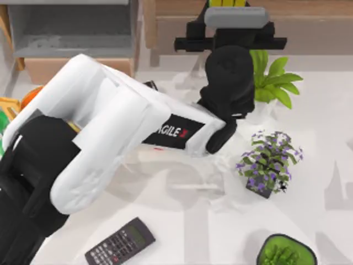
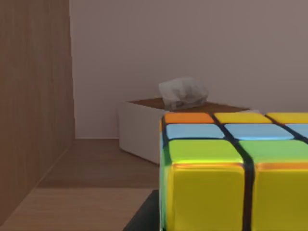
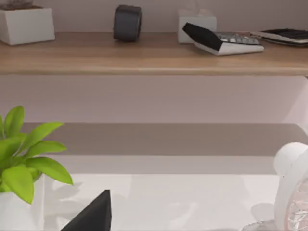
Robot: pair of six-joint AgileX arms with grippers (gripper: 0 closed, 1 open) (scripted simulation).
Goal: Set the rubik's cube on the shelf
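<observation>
Left arm: seen in the top view stretched from the lower left across the table (image 1: 309, 138) toward the shelf (image 1: 309, 14) at the top edge; white links and a black wrist are shown, with lettering on a dark band.
Left gripper (image 1: 230, 14): placed at the shelf's front edge, near the middle of the top view; its grey body and black crossbar are seen from above; the fingers are hidden beneath the body, so whether they are spread or closed cannot be told.
Rubik's cube (image 2: 236, 173): seen close in the left wrist view, with yellow, green, blue and orange squares divided by dark lines; in the top view a strip of yellow is seen just above the gripper body, over the shelf; whether it is resting on the wood or gripped cannot be told.
Shelf: light-brown wood, with a wooden upright (image 2: 33, 106) beside the cube in the left wrist view; a white tissue box (image 2: 144, 130) is set farther back on it.
Table items: a calculator (image 1: 120, 243) is laid near the bottom edge; a purple-flowered plant (image 1: 269, 160) is placed right of centre; a leafy green plant (image 1: 273, 80) is placed just right of the wrist; a green pot (image 1: 287, 251) is seen at the lower right.
Right wrist view: a wooden ledge (image 3: 154, 57) is shown carrying a white planter (image 3: 26, 24), a dark cylinder (image 3: 128, 22) and a second calculator (image 3: 224, 41); a green plant is seen below it.
</observation>
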